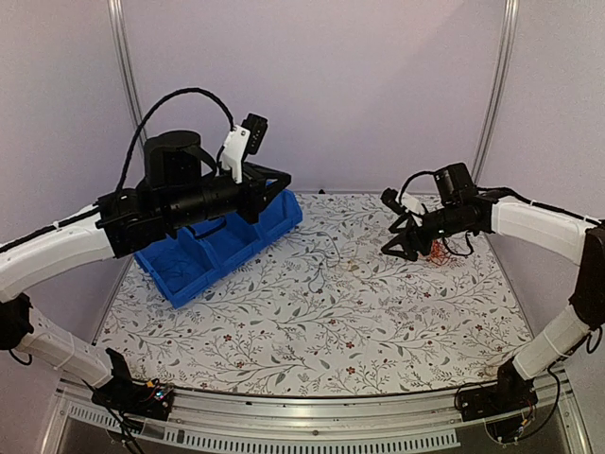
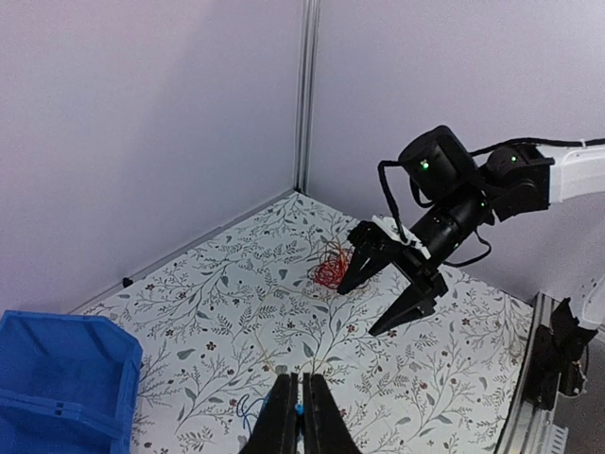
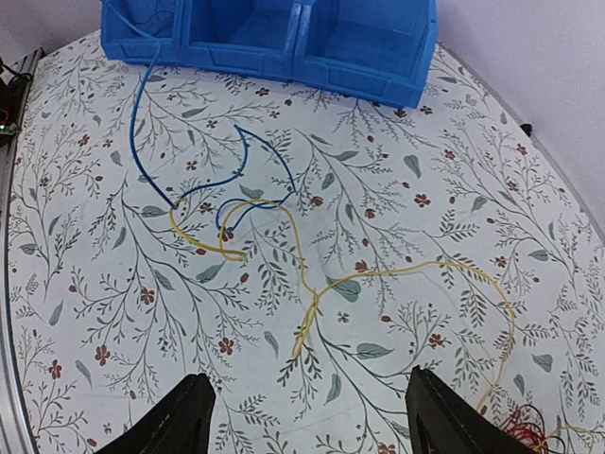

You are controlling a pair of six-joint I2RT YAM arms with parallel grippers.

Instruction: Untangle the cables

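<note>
At 3 o'clock on the tabletop (image 1: 312, 331), your right gripper (image 2: 362, 309) spread apart beside the red cable (image 2: 329, 270), your left gripper (image 2: 298, 416) pinched together.

The top external camera stands above and behind the arm bases (image 1: 132, 392). It looks down over the whole table (image 1: 312, 322) toward its far edge, from some distance. The left wrist camera hangs high over the left side and faces across to the far right corner, where it sees the right gripper (image 2: 359, 310). The right wrist camera is lower, over the far right part, and faces the blue bin (image 3: 284, 38) at the far left. Both wrist views share the bin and the table's middle.
</note>
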